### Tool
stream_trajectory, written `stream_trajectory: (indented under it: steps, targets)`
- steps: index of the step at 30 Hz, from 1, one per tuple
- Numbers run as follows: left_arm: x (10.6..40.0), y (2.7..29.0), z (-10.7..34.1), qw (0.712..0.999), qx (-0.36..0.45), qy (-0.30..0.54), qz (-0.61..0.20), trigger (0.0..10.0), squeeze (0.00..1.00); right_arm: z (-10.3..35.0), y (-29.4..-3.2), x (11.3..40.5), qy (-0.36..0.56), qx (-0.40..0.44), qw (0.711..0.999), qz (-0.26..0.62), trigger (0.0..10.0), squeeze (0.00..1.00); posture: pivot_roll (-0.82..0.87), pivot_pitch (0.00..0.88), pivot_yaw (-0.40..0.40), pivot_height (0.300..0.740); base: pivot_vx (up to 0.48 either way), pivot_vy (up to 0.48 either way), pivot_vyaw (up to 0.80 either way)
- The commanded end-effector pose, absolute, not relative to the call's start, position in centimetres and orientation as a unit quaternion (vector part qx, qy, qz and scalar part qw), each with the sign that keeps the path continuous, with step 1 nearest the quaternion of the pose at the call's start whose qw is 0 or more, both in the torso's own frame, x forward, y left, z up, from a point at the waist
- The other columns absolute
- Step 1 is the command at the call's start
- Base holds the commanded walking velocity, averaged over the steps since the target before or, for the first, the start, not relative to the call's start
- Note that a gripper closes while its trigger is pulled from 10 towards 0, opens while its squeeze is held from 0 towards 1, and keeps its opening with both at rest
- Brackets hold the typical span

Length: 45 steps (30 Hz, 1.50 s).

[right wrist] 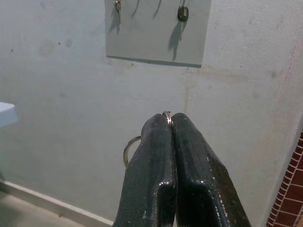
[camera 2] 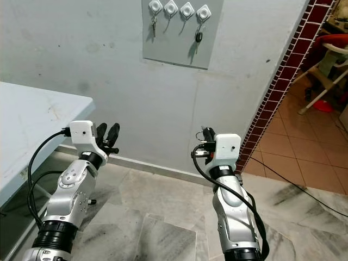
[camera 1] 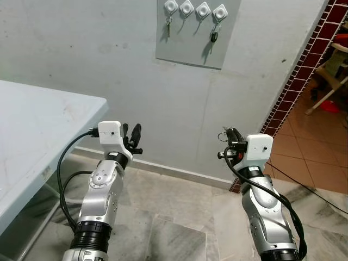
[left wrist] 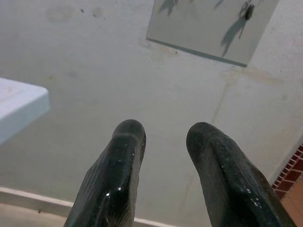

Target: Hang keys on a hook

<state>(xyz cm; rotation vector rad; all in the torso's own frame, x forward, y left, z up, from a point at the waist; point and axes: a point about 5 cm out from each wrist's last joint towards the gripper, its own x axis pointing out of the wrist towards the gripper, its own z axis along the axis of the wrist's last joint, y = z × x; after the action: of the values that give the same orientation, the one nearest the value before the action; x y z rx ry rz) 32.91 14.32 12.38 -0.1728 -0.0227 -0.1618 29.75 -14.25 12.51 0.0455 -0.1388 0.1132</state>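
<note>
A flat grey rectangular panel (camera 1: 197, 32) is mounted high on a matt grey plastered wall (camera 1: 109, 70). Four white, diamond-shaped hooks (camera 1: 194, 8) are set in one row along the panel's upper edge. Two are occupied: a small silver key (camera 1: 168, 26) hangs from the leftmost hook, and a dark key (camera 1: 214, 36) hangs from the rightmost. Both are suspended with the long axis vertical. The two middle hooks are bare.

The right end effector (right wrist: 169, 124) is raised in front of the wall, well below the panel, with both glossy black fingers pressed together. A thin metal key ring (right wrist: 129, 147) is gripped between them; a curved loop of it protrudes from the side of the fingers and a short arc is seen at the fingertips. Any key on that ring is hidden, so its direction cannot be told.

The left end effector (left wrist: 164, 135) is raised at a similar height to the left, with its two rounded black fingers parted and nothing between them.

A pale, smooth-topped bench (camera 1: 38, 136) stands at the near left. The floor (camera 1: 179, 217) is laid in grey marbled tile. A strip of dark red tiles (camera 1: 296, 81) runs along the wall edge at the right, with terracotta floor tiles beyond it.
</note>
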Motion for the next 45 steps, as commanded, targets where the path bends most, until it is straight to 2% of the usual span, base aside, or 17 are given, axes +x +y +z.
stream_trajectory:
  steps: [1, 45]
  targets:
    - [33.23, 14.05, 13.23, 0.992, -0.086, -0.021, -0.091, 10.0, 0.00, 13.13, -14.76, 29.82, -0.083, 0.021, 0.995, 0.047, 10.0, 0.00, 0.10, 0.000, -0.045, 0.740, 0.307, 0.000, 0.00]
    - [33.17, 13.81, 13.26, 0.991, -0.096, -0.023, -0.094, 10.0, 0.00, 13.02, -14.22, 29.63, -0.081, 0.018, 0.995, 0.063, 10.0, 0.00, 0.11, 0.000, -0.058, 0.740, 0.397, 0.000, 0.00]
